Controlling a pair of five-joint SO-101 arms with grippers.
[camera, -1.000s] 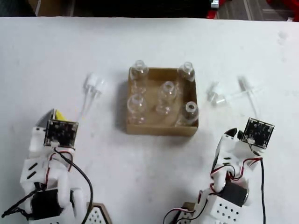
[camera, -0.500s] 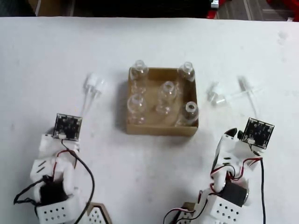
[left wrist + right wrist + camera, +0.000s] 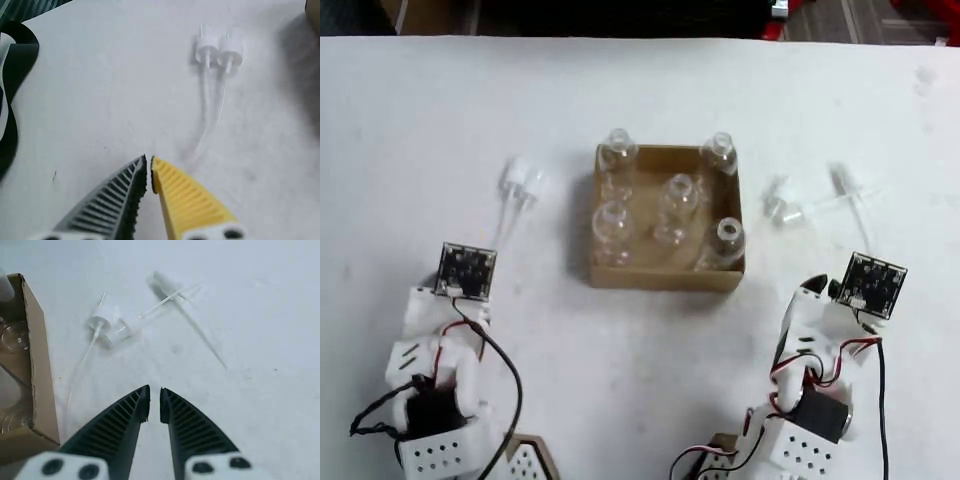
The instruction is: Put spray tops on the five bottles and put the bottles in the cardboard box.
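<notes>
1. On the white tabletop [image 3: 620, 90], your left arm [image 3: 445, 330] has drawn back since a second ago; its jaws are nearly closed and empty.
2. The right arm [image 3: 820, 330] has kept still, its jaws a narrow slit, empty.
3. The brown cardboard box [image 3: 665, 277] holds five clear bottles [image 3: 677, 195]; white plastic spray tops [image 3: 520, 182] lie on the tabletop on either side of it.

The left arm [image 3: 438, 370] sits folded at the near left, wrist aimed toward the far side. The left gripper [image 3: 148, 166], one finger grey and one yellow, is closed tip to tip on nothing. The right arm [image 3: 817, 365] sits likewise at the near right, and the black right gripper [image 3: 154, 405] is all but closed and empty.
</notes>
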